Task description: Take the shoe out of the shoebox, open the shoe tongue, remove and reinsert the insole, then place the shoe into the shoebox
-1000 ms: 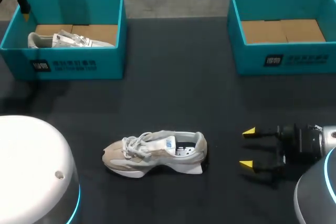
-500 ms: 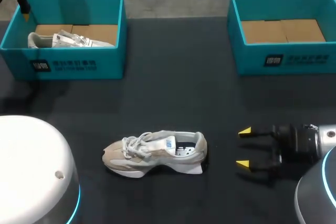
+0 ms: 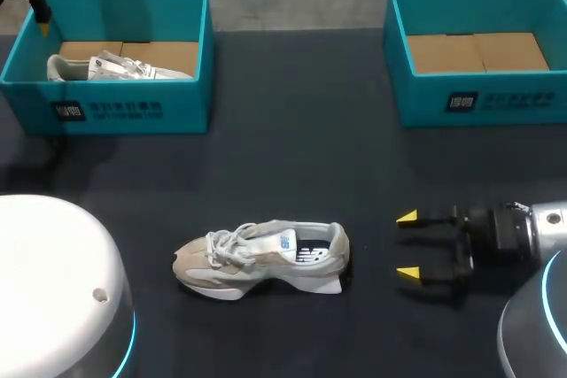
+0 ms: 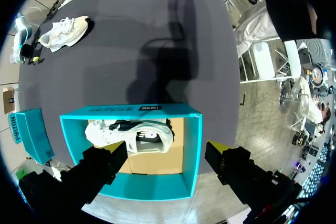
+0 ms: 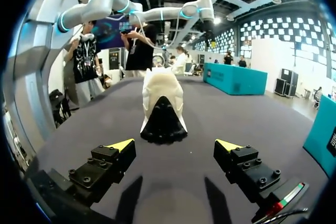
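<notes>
Head view: the loose sneaker [image 3: 261, 258] stands on the desk [image 3: 292, 148], heel toward the right arm [image 3: 532, 236]. The right jaws, spread wide, have crept closer to that heel over the last second, so a grasp looks near.

Left wrist view: the left jaws, also spread, hang above the left shoebox [image 4: 194, 145], which holds a second sneaker [image 4: 131, 136].

Right wrist view: the loose sneaker's heel [image 5: 161, 109] sits ahead of the right jaws, centred on their gap but apart from them.

A pale shoe [image 3: 261, 258] was seen lying on the dark table [image 3: 292, 148]; the right gripper [image 3: 407, 245] was held spread near its heel, apart.
</notes>
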Robot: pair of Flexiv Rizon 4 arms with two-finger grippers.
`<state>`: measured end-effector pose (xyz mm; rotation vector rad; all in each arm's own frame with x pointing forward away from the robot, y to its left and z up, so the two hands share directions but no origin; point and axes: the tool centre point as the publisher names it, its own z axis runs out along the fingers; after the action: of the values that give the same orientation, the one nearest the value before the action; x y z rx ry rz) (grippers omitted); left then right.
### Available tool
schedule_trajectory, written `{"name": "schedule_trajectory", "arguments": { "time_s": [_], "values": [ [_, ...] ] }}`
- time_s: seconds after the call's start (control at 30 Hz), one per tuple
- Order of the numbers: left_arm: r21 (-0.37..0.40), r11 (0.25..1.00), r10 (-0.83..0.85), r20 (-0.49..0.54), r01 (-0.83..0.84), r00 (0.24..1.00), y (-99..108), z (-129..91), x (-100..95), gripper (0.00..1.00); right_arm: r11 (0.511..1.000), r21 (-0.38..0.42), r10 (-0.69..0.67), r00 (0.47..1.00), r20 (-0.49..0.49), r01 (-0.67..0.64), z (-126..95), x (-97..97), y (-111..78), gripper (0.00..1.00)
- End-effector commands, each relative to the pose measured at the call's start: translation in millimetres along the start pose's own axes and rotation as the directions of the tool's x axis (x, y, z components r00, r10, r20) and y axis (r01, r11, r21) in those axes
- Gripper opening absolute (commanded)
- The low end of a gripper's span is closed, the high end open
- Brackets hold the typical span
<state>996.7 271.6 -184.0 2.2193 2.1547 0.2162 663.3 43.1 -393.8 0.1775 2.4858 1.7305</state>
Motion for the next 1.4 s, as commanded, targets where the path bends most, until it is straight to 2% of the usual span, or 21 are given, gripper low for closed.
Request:
{"name": "schedule_trajectory", "arguments": {
  "time_s": [0.03,0.67,1.03,1.4],
  "values": [
    [-0.001,1.0,0.0,-0.003,0.0,1.0,-1,0,-0.1,1.0,1.0,-0.01,0.002,1.0,-0.011,-0.002,8,-5.2,-1.7,1.0],
    [-0.001,1.0,0.0,-0.003,0.0,1.0,-1,0,-0.1,1.0,0.997,-0.077,-0.016,0.994,-0.107,0.008,51,-9.2,-0.3,1.0],
    [-0.001,1.0,0.0,-0.003,0.0,1.0,-1,0,-0.1,1.0,0.996,-0.086,-0.03,0.99,-0.138,0.019,69,-2.6,9.9,1.0],
    [-0.001,1.0,0.0,-0.003,0.0,1.0,-1,0,-0.1,1.0,0.997,-0.074,-0.033,0.989,-0.143,0.023,81,12.9,23.0,1.0]
  ]
}}
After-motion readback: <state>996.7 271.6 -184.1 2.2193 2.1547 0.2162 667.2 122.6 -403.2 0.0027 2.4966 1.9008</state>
